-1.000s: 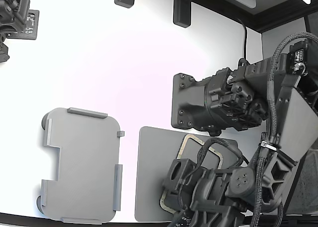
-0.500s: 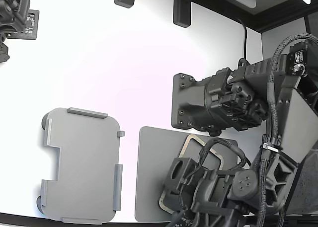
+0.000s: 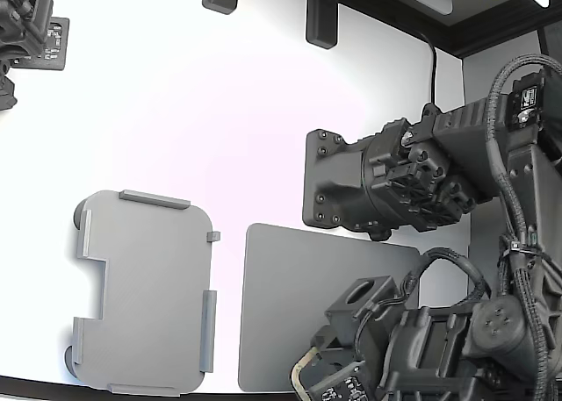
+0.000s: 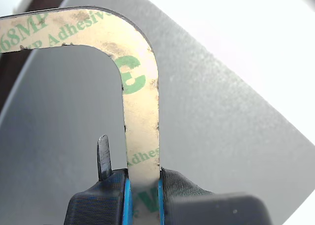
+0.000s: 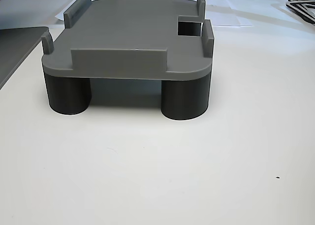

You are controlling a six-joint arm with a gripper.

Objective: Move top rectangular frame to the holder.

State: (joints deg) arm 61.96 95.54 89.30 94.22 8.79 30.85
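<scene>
Wrist view: claw (image 4: pixel 142 185) pinches the frame (image 4: pixel 140 112), seemingly above the mat (image 4: pixel 221 136).

One frame, one holder, one mat, two arms

There is one tan rectangular frame (image 4: pixel 140 107), with green print on it, and one light grey holder (image 3: pixel 145 291) near the white table's (image 3: pixel 219 111) front edge at the exterior view's left, on dark round legs (image 5: pixel 184 99), two of which show in the other view. One dark grey mat (image 3: pixel 290 304) lies beside it. One gripper (image 4: pixel 142 193) shows, and a second dark arm (image 3: pixel 26 24) sits at the far corner.
</scene>
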